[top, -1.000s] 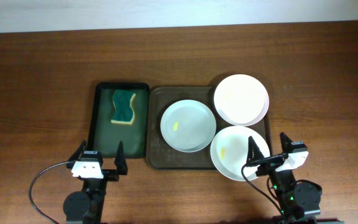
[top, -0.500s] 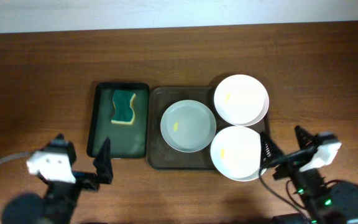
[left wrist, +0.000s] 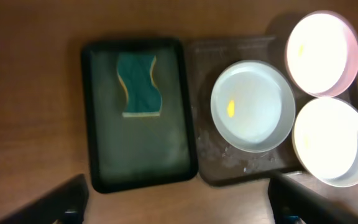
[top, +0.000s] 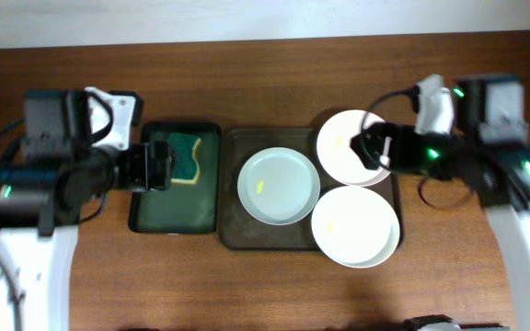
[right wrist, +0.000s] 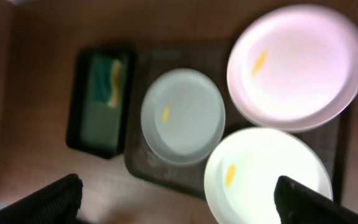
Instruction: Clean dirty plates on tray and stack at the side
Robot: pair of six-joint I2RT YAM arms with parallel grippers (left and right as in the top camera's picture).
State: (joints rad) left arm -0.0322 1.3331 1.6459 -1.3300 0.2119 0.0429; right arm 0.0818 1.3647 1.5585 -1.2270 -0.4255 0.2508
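Overhead: brown tray (top: 274, 235) on wooden table (top: 265, 83)

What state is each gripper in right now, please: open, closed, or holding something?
Left gripper: open, holding nothing.
Right gripper: open, holding nothing.

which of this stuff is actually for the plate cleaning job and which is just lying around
For the job: centre plate, upper-right plate, lower-right plate, brown tray; likely the sponge, for wiping.

Just lying about: green tray holding the sponge, wooden table.
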